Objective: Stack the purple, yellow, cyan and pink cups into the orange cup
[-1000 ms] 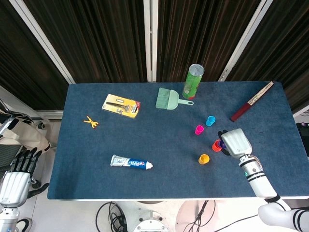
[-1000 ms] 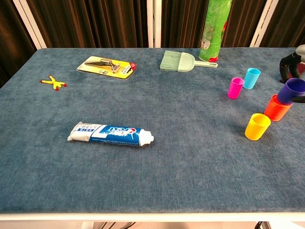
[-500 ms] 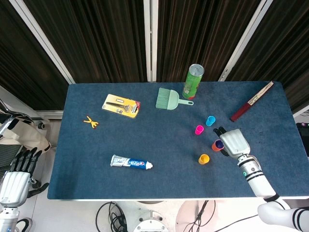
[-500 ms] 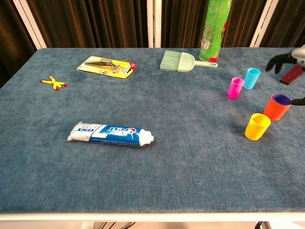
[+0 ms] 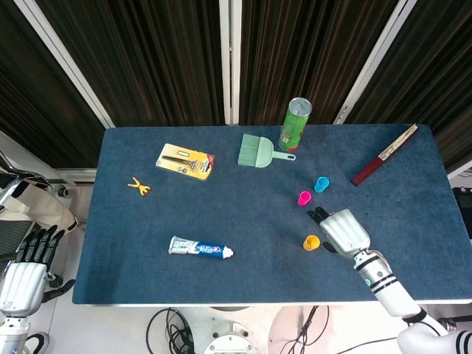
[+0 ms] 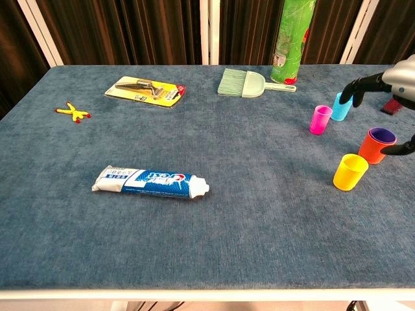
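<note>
The right hand (image 5: 341,231) hangs over the right side of the table (image 5: 221,221) with its fingers (image 6: 360,84) spread apart and nothing in them. From the head camera it covers the orange cup, so you only get that one from the chest view. There the orange cup (image 6: 374,148) stands upright with the purple cup (image 6: 382,135) already nested inside it (just the purple rim peeking out the top). The yellow cup (image 6: 349,172) stands right beside the orange one, on its near-left side, close but not touching as far as I can tell. The pink cup (image 6: 320,119) and the cyan cup (image 6: 342,106) stand next to each other a bit further back, both upright.

The left hand (image 5: 26,269) is way off past the left edge of the table, raised above table height, fingers straight and loosely apart, holding nothing.

Other stuff on the table: a toothpaste tube (image 6: 149,182) lying near the front, a packaged razor (image 6: 146,90), a small yellow clip thing (image 6: 71,113) at far left, a green dust brush (image 6: 249,83), a tall green can (image 5: 295,124) at the back, and a dark red stick-like item (image 5: 383,155) at back right.
</note>
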`<state>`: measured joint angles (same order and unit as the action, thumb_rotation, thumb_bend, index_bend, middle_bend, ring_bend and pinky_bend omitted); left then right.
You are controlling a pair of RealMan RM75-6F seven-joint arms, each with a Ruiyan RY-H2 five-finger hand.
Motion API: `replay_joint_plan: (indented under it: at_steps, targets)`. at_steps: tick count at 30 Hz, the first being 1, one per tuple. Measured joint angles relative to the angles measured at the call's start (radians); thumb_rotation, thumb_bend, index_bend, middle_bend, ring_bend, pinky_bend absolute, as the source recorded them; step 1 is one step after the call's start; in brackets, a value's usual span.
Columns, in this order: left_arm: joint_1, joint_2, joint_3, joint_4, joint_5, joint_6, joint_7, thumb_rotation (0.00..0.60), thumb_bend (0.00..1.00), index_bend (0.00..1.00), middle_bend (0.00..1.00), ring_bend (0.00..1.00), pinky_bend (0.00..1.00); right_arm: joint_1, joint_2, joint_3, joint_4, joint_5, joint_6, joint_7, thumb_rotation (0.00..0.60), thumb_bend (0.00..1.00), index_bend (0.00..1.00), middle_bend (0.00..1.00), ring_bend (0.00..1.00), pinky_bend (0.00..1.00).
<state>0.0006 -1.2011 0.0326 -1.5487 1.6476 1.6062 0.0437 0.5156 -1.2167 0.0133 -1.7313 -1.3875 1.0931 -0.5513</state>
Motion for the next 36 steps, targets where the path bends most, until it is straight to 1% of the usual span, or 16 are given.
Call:
replay_joint_plan:
  at_steps: [5, 11, 14, 18, 23, 31, 36]
  targets:
    - [0.0, 0.002, 0.001, -0.006, 0.003, 0.001, 0.003, 0.6, 0.02, 0.03, 0.0, 0.0, 0.0, -0.004, 0.012, -0.024, -0.047, 0.012, -0.02, -0.092, 0.6, 0.07, 0.25, 0.29, 0.84, 0.94]
    - [0.002, 0.005, 0.002, -0.009, 0.004, 0.004, 0.004, 0.6, 0.02, 0.03, 0.0, 0.0, 0.0, 0.004, -0.009, -0.03, -0.041, 0.08, -0.064, -0.138, 0.6, 0.07, 0.25, 0.3, 0.84, 0.94]
    - [0.002, 0.006, 0.002, -0.009, 0.001, 0.002, 0.003, 0.6, 0.02, 0.03, 0.0, 0.0, 0.0, 0.009, -0.023, -0.03, -0.024, 0.092, -0.074, -0.145, 0.6, 0.07, 0.25, 0.31, 0.84, 0.94]
    - [-0.001, 0.003, 0.0, -0.006, -0.004, -0.007, 0.002, 0.6, 0.02, 0.03, 0.0, 0.0, 0.0, 0.014, -0.05, -0.026, 0.006, 0.09, -0.074, -0.137, 0.6, 0.08, 0.28, 0.34, 0.85, 0.94]
    - [-0.003, -0.005, -0.001, 0.004, -0.019, -0.021, 0.0, 0.6, 0.02, 0.03, 0.0, 0.0, 0.0, 0.027, -0.092, -0.016, 0.055, 0.097, -0.091, -0.117, 0.6, 0.09, 0.32, 0.41, 0.86, 0.94]
    - [0.0, -0.007, -0.002, 0.013, -0.029, -0.023, -0.01, 0.6, 0.02, 0.03, 0.0, 0.0, 0.0, 0.037, -0.133, -0.017, 0.095, 0.101, -0.103, -0.109, 0.6, 0.11, 0.35, 0.42, 0.86, 0.94]
    - [-0.001, -0.008, -0.003, 0.016, -0.025, -0.021, -0.012, 0.6, 0.02, 0.03, 0.0, 0.0, 0.0, 0.043, -0.147, -0.019, 0.103, 0.105, -0.105, -0.123, 0.6, 0.13, 0.4, 0.43, 0.86, 0.94]
